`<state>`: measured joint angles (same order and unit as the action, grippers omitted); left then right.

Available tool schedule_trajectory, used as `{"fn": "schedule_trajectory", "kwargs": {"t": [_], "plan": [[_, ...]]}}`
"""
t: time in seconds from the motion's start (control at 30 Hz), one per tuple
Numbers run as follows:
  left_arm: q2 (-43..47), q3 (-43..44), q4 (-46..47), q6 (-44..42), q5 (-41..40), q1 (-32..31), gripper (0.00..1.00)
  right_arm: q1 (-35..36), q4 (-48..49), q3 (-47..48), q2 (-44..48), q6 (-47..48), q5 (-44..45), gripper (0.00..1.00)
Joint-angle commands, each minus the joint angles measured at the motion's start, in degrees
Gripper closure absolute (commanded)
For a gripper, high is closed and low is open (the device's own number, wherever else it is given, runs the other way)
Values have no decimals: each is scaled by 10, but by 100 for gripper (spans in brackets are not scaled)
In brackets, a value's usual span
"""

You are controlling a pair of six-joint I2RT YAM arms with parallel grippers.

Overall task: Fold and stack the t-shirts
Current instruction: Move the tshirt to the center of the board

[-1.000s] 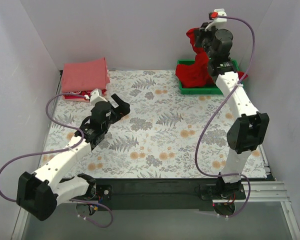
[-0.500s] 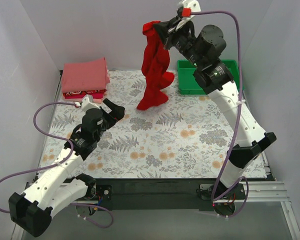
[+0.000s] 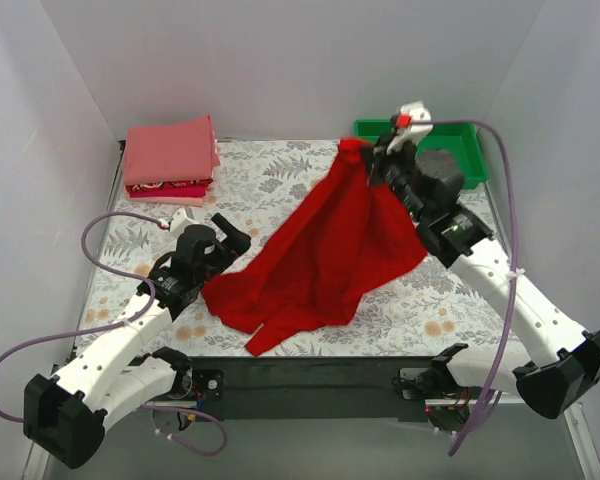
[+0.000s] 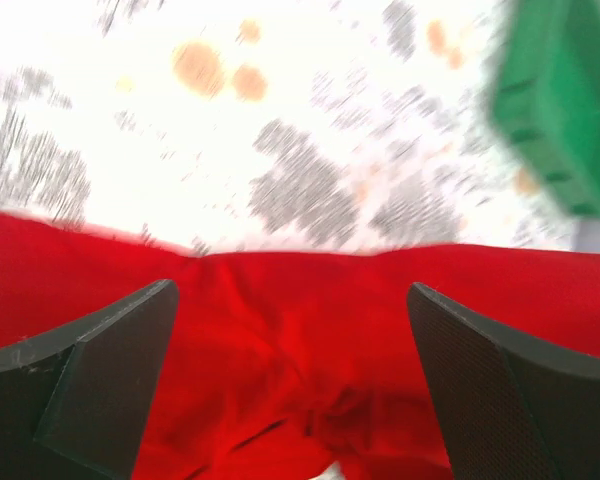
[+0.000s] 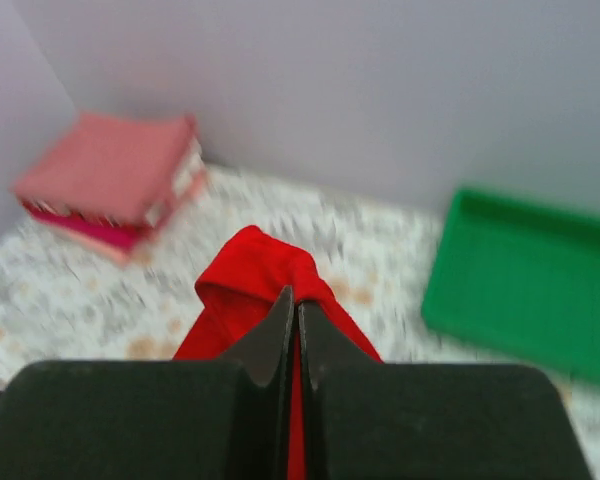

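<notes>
The bright red t-shirt (image 3: pixel 320 250) hangs from my right gripper (image 3: pixel 365 160) and drapes down to the table's front middle. My right gripper (image 5: pixel 296 300) is shut on a bunched fold of the red t-shirt (image 5: pixel 250 270), held above the table. My left gripper (image 3: pixel 235 232) is open at the shirt's left edge. In the left wrist view its jaws stand wide apart over the red cloth (image 4: pixel 300 330), and they hold nothing. The folded t-shirts (image 3: pixel 170 155) are stacked at the back left, salmon-pink on top, and also show in the right wrist view (image 5: pixel 110 175).
A green plastic tray (image 3: pixel 460 150) sits at the back right, partly behind my right arm; it also shows in the right wrist view (image 5: pixel 530 280) and the left wrist view (image 4: pixel 565 100). White walls close the back and sides. The table has a floral cloth (image 3: pixel 450 300).
My right gripper has carried the red t-shirt from the tray to the middle and lowered it, so it now spreads onto the table. My left gripper has moved toward the shirt's left edge.
</notes>
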<state>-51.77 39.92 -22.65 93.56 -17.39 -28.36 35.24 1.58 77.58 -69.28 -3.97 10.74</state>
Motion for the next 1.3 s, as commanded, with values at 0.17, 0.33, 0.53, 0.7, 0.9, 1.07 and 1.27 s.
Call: {"fn": "schedule_trajectory", "kwargs": {"t": [0.17,0.33,0.53,0.7,0.9,1.07,1.27], "plan": [[-23,-89,-46,37,90,-1,2,-101,1,-342,83,-174,135,99],[-11,-100,-93,56,87,-1,2,-131,0,-396,115,-191,116,99],[22,-95,-212,135,-23,-1,2,-133,0,-421,117,-177,92,99],[-2,-85,-293,236,-75,-1,2,-137,-1,-424,114,-165,98,99],[-6,-100,-296,246,-55,-1,18,-170,-15,-418,109,-161,119,99],[-19,-125,-245,226,-13,-1,33,-178,-29,-416,108,-155,111,99],[-53,-125,-223,211,-17,-1,39,-179,-30,-418,114,-152,106,99]]}}
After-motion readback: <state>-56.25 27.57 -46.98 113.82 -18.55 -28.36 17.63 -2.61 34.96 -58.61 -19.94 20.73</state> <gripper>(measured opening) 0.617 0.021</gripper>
